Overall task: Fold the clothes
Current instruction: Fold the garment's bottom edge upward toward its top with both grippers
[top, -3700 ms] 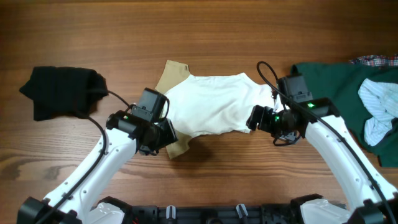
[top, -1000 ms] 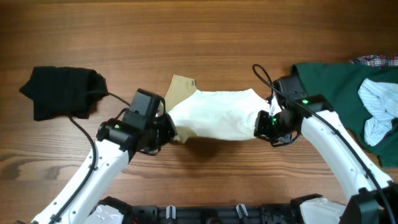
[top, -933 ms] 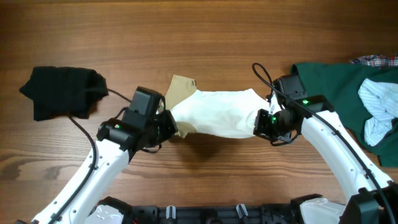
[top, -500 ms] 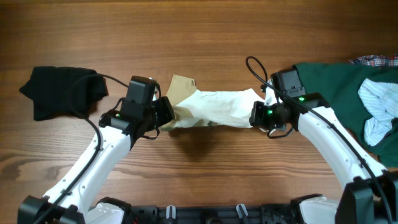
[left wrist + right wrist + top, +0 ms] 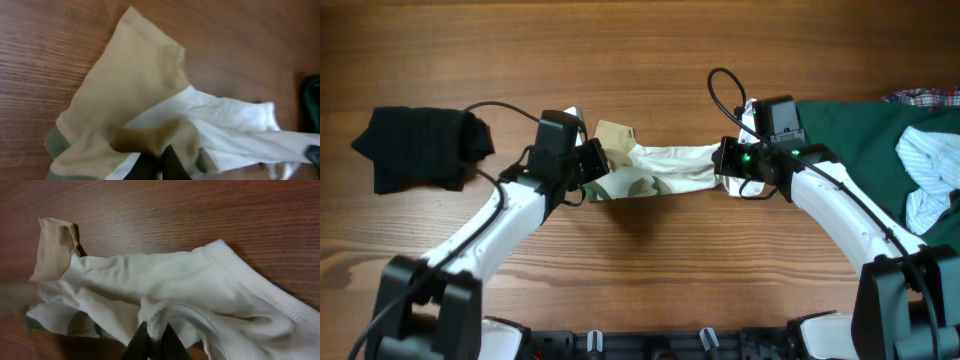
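Note:
The clothes in hand are one small cream-white garment (image 5: 665, 165) with tan and olive-green patches, bunched into a narrow band at the table's middle. My left gripper (image 5: 592, 172) holds its left end, and in the left wrist view the dark fingertips (image 5: 161, 162) are shut on a tan fold of the garment (image 5: 125, 95). At the right end my right gripper (image 5: 723, 170) grips it too. The right wrist view shows that gripper (image 5: 152, 342) pinching the white ribbed hem of the garment (image 5: 165, 280). The cloth sags between the two grippers.
A black garment (image 5: 420, 145) lies at the left. At the right a dark green garment (image 5: 845, 130) is spread out, with a pale-blue striped one (image 5: 930, 170) on it and a plaid one (image 5: 920, 97) at its far edge. The right arm's cable (image 5: 720, 85) loops above the wrist.
Both grippers have carried the garment's near edge toward the far side. The wide white panel has folded into a narrow band, and olive patches now show near the left gripper.

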Motion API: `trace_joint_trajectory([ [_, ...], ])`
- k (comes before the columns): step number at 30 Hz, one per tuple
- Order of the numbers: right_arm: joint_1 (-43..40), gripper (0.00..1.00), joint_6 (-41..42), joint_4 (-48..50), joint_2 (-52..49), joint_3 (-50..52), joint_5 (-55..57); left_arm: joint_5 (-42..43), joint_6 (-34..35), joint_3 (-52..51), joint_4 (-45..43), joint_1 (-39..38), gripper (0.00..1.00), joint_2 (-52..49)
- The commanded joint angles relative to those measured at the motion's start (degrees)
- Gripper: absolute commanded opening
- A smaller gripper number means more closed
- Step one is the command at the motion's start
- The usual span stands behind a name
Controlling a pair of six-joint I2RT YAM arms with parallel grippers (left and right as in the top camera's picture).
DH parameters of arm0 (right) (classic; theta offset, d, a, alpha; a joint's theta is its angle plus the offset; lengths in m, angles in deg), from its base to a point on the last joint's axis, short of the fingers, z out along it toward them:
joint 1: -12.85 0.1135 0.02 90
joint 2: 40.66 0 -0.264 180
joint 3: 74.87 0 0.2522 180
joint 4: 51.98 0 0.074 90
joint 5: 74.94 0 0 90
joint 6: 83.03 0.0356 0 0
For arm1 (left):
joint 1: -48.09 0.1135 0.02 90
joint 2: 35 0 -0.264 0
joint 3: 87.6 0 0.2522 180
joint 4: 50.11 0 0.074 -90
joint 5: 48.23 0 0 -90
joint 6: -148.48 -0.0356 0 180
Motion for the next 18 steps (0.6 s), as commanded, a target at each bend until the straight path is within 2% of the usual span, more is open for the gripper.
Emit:
trace_joint_trajectory([
  [1,-0.2,0.36,-1.2,0.0,-1.0,-0.7,3.3,-0.6,-3.7,0.0,-1.8,1.2,0.10,-2.2],
  [2,-0.2,0.55,-1.2,-0.6,-1.0,-0.7,4.4,-0.5,-3.7,0.0,-2.4,1.9,0.17,-2.2],
  [3,-0.2,0.65,-1.5,-1.2,-1.0,-0.7,4.8,-0.5,-3.7,0.3,-2.5,2.9,0.34,-2.2],
  [5,-0.2,0.75,-2.6,-2.7,-1.0,-0.7,4.7,-0.1,-3.7,0.9,-1.5,4.5,0.52,-2.2],
  [6,-0.2,0.76,-2.6,-4.0,-1.0,-0.7,4.7,0.6,-3.7,1.1,-0.7,5.4,0.59,-2.2],
  [8,-0.2,0.75,-2.7,-6.8,-1.0,-0.7,4.7,3.2,-3.7,1.3,0.3,6.6,0.59,-2.2],
  [12,-0.2,0.69,-4.4,-12.2,-1.0,-0.7,4.7,10.5,-3.7,1.3,1.4,6.8,0.42,-2.2],
  [13,-0.2,0.64,-4.2,-12.9,-1.0,-0.7,4.7,11.7,-3.7,1.3,1.5,6.7,0.38,-2.2],
  [16,-0.2,0.43,-4.0,-13.3,-1.0,-0.7,5.1,13.1,-4.0,1.3,2.7,6.4,0.12,-2.2],
  [18,-0.2,0.37,-3.5,-13.4,-1.0,-0.7,7.0,13.0,-5.5,1.3,3.7,5.5,0.06,-2.2],
])
